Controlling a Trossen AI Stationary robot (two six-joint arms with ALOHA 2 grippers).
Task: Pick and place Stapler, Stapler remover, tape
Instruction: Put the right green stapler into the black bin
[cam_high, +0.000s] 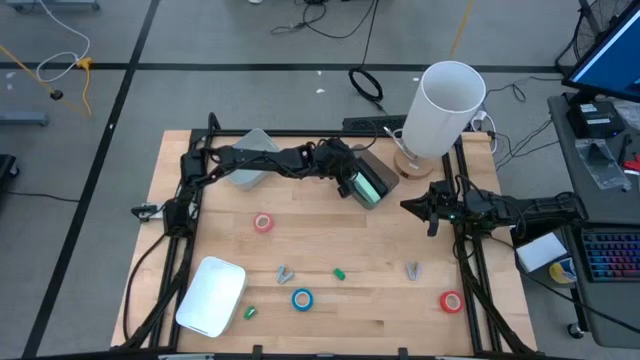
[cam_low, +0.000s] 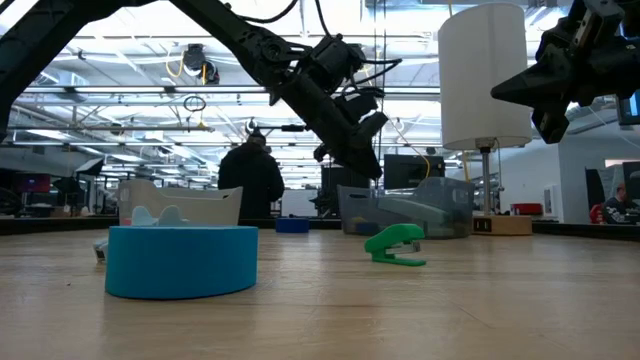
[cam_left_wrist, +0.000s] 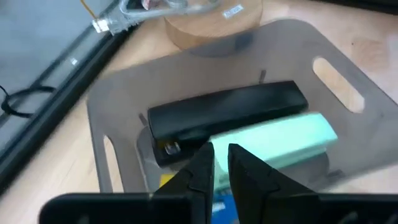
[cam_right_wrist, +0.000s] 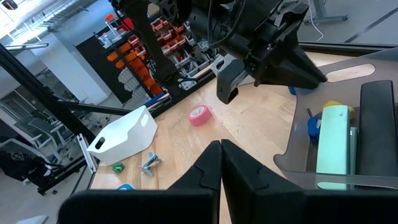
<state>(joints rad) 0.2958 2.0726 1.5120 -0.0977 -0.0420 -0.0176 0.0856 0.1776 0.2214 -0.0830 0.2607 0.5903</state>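
Observation:
A grey see-through bin (cam_high: 372, 182) at the table's far middle holds a black stapler (cam_left_wrist: 227, 113) and a mint-green stapler (cam_left_wrist: 280, 140) side by side. My left gripper (cam_left_wrist: 221, 163) is shut and hangs just over the mint-green stapler, above the bin (cam_low: 400, 212), touching nothing that I can see. My right gripper (cam_high: 412, 206) waits shut in the air at the table's right. A pink tape roll (cam_high: 263, 222), a blue one (cam_high: 302, 298) and a red one (cam_high: 450, 300) lie flat on the table. Two grey stapler removers (cam_high: 285, 273) (cam_high: 412, 270) lie between them.
A white bin (cam_high: 212, 296) stands at the near left and another grey bin (cam_high: 250, 160) at the far left. A tall white lamp (cam_high: 447, 105) on a wooden base stands just to the right of the bin with the staplers. Small green pieces (cam_high: 340, 272) (cam_high: 250, 312) lie on the table.

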